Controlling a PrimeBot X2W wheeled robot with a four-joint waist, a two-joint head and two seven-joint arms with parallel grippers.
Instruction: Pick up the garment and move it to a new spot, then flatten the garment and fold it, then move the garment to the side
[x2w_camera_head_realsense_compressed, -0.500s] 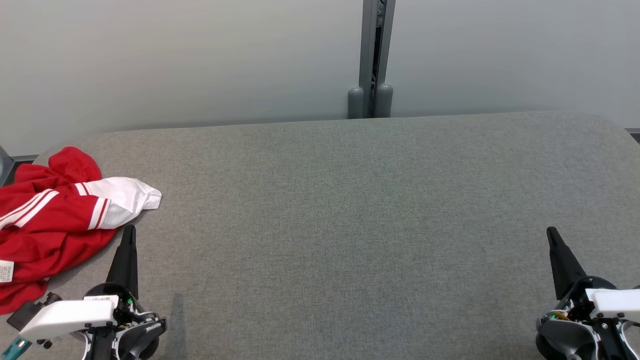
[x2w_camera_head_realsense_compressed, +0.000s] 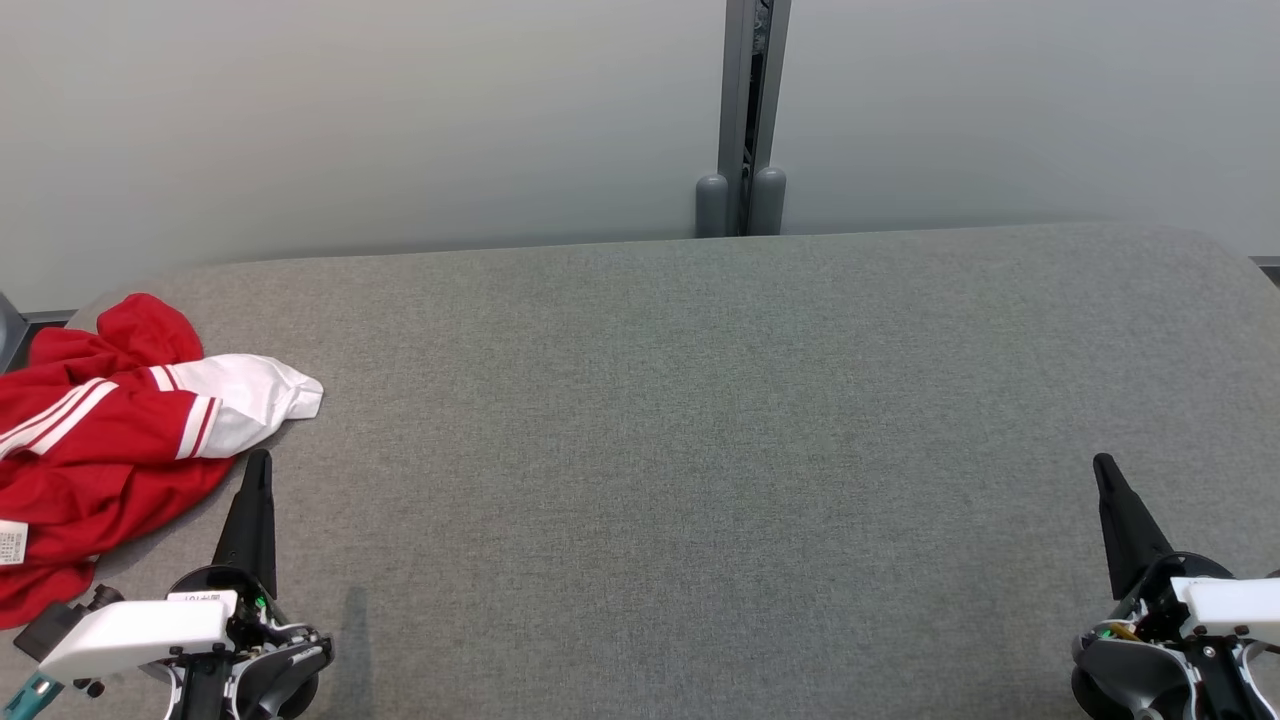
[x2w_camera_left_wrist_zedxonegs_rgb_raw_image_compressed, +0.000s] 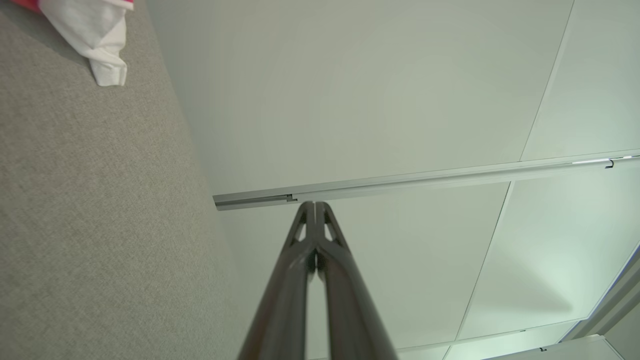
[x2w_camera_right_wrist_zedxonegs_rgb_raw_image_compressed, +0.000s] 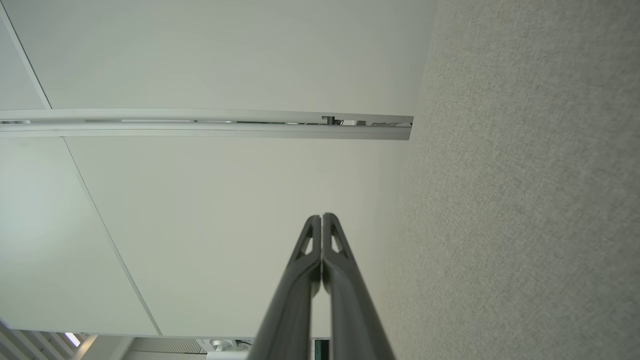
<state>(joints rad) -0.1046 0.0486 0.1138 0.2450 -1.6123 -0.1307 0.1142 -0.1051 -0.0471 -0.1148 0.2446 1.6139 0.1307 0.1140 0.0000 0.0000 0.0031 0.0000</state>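
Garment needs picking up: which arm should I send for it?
Left, I'd say. The left gripper sits shut just beside the crumpled red and white garment at the table's left end, while the right gripper, also shut, is far off at the right end. It must open first.

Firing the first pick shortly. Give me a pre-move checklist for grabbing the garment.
1. Target located: the red and white garment lies crumpled at the left end of the table: ok.
2. Whole garment in view: it runs off the head view's left edge: cannot tell.
3. Nearest arm in place: the left gripper has its tip just beside the white sleeve: ok.
4. Left gripper open for the grasp: shut, holding nothing: not ok.
5. Other arm out of the way: the right gripper is shut, holding nothing, at the far right: ok.
6. Room for the new spot: bare grey surface mid-table: ok.
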